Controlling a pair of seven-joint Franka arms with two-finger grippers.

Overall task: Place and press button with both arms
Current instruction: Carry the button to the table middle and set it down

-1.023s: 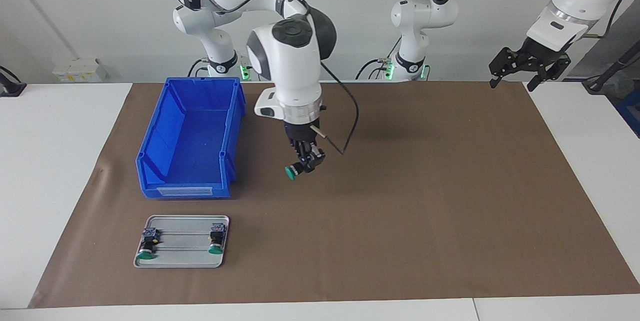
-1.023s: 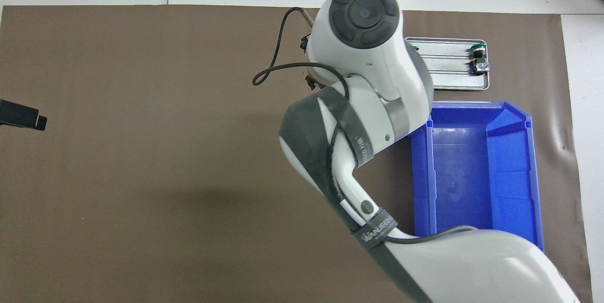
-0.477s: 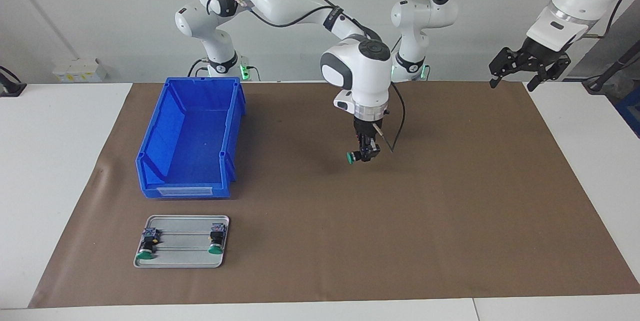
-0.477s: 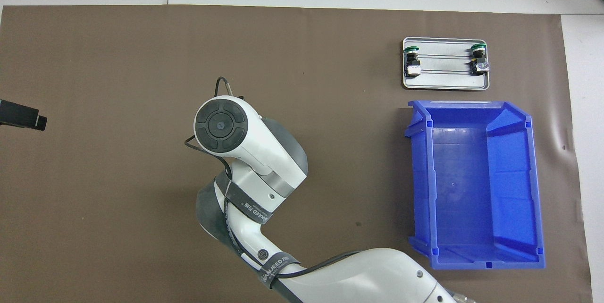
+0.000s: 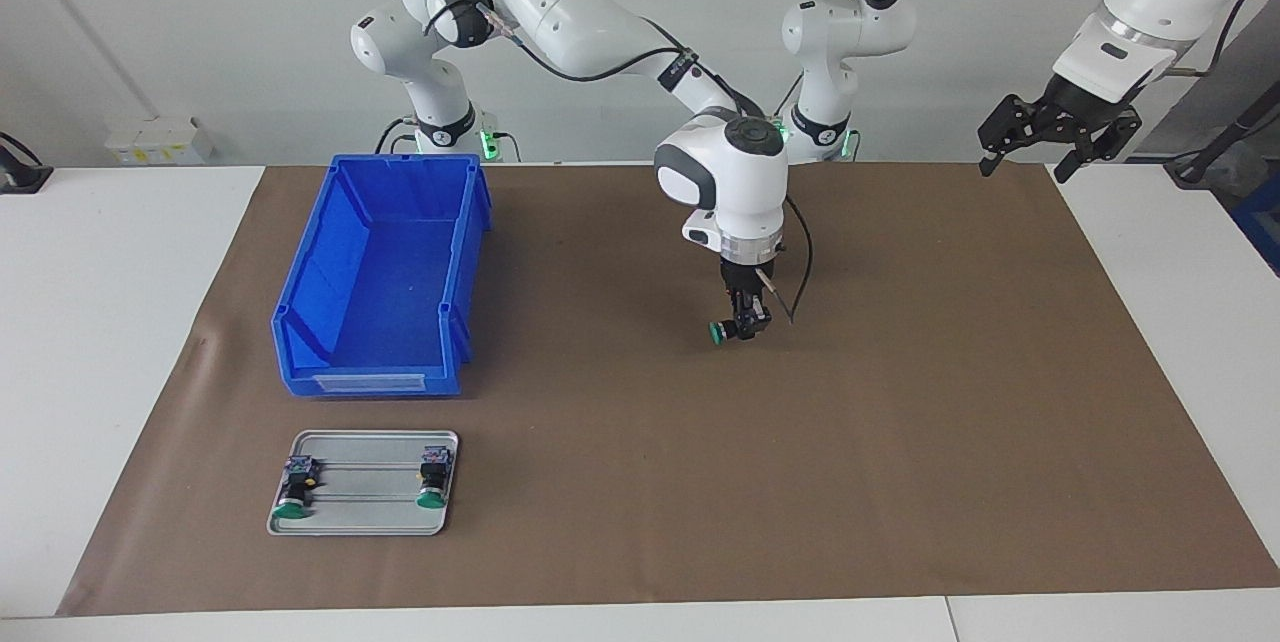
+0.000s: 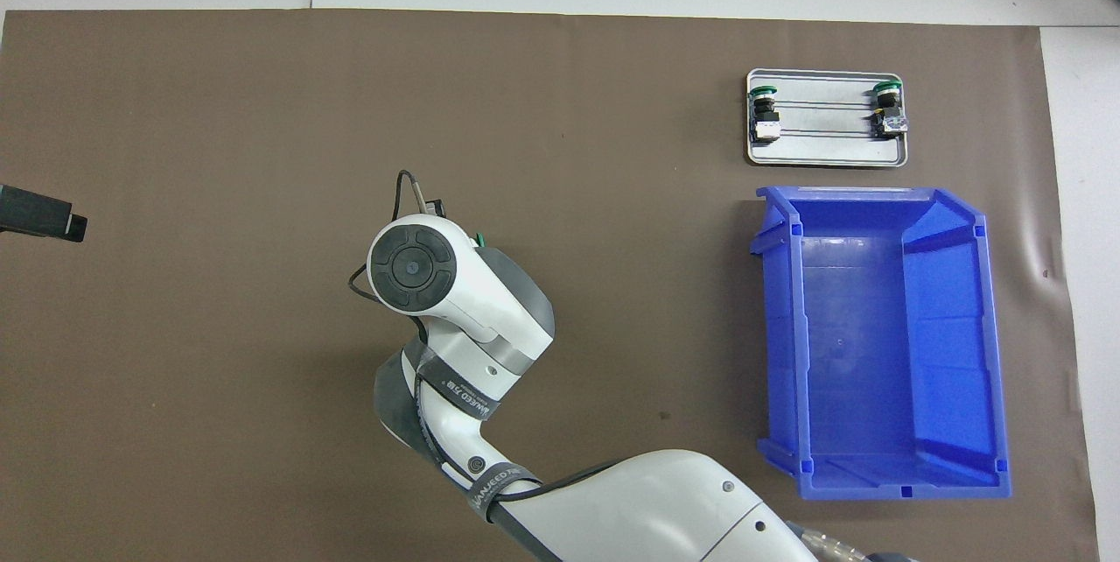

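Note:
My right gripper [image 5: 742, 325] points down over the middle of the brown mat [image 5: 900, 422], shut on a button [image 5: 730, 329]. The button lies sideways in the grip, its green cap toward the right arm's end of the table. It hangs very low over the mat, and I cannot tell whether it touches. In the overhead view the right arm's wrist hides the gripper, and only a green sliver of the button [image 6: 479, 239] shows. My left gripper [image 5: 1028, 162] waits open and empty, raised over the mat's edge at the left arm's end.
A blue bin [image 5: 365, 382] [image 6: 879, 474] stands empty toward the right arm's end. Beside it, farther from the robots, a metal tray [image 5: 365, 517] [image 6: 827, 151] holds two more green-capped buttons [image 5: 293, 492] [image 5: 433, 482].
The right arm has carried the button from beside the blue bin to the mat's middle and brought it down low. The left arm has not moved.

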